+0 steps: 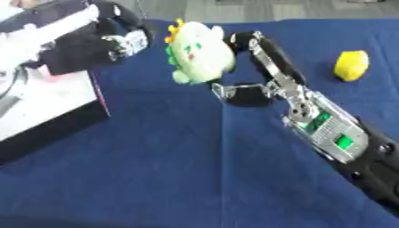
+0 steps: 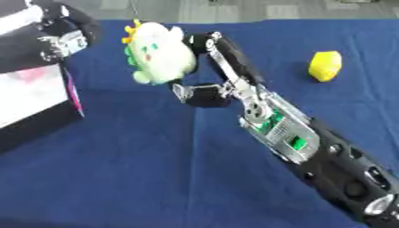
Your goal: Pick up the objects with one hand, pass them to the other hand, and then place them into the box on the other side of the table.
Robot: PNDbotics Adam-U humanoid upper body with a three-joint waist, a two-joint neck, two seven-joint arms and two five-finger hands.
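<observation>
Nearest, the right hand [image 1: 261, 87] reaches from the lower right across the blue tabletop [image 1: 179, 178] and carries the green plush toy [image 1: 200, 52]. Its fingers [image 1: 253, 44] curl round the toy's right side while the thumb props it from beneath, so the toy hangs clear of the cloth. It is held toward the left, probably so the other hand can take it without stretching.

Left of the toy, the left hand [image 1: 117, 44] waits above the box [image 1: 46, 107], near the toy but apart from it. Its fingers look partly bent and hold nothing; how far they are spread I cannot tell. The box lies below and left of the toy, open, the likely drop point after the handover.

Right of the toy, well apart, a yellow object [image 1: 352, 65] rests on the cloth, seemingly awaiting its turn.
</observation>
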